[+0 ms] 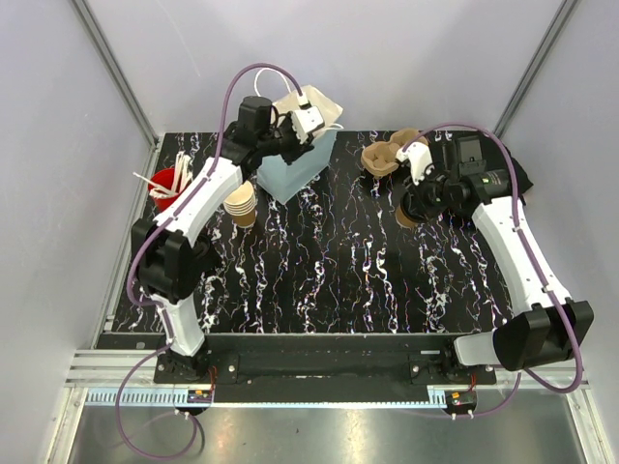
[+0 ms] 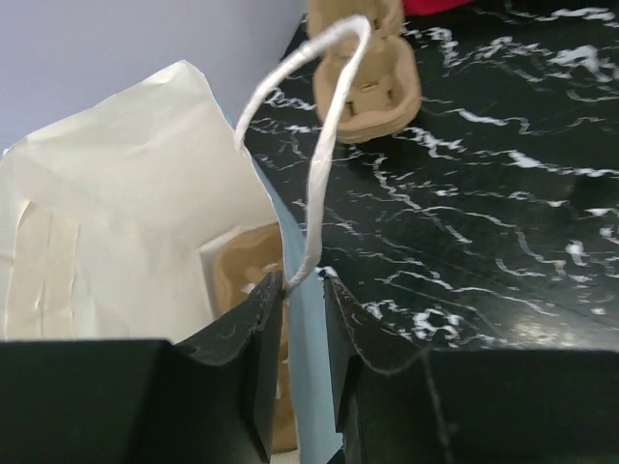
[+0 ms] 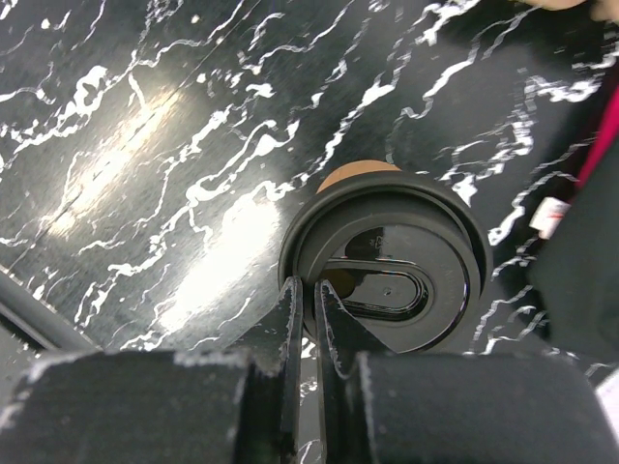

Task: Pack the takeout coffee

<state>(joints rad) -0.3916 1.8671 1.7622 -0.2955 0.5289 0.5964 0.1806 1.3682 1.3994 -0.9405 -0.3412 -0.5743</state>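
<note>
The left hand is part open around the rim of the open bag (ready for loading); the right hand is gripping the takeout coffee by its black lid, just below itself.

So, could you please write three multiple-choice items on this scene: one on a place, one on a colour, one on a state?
1. Where does the stack of cups stand? A beside the left arm; B beside the right arm; C at the near edge.
2. What colour is the lid? A white; B black; C red.
3. What is the left gripper shut on? A nothing; B a spoon; C the paper bag.
Key: 1 A, the top view shows it by that arm; 2 B, it looks glossy black; 3 A, it is still part open around the bag's rim.
</note>
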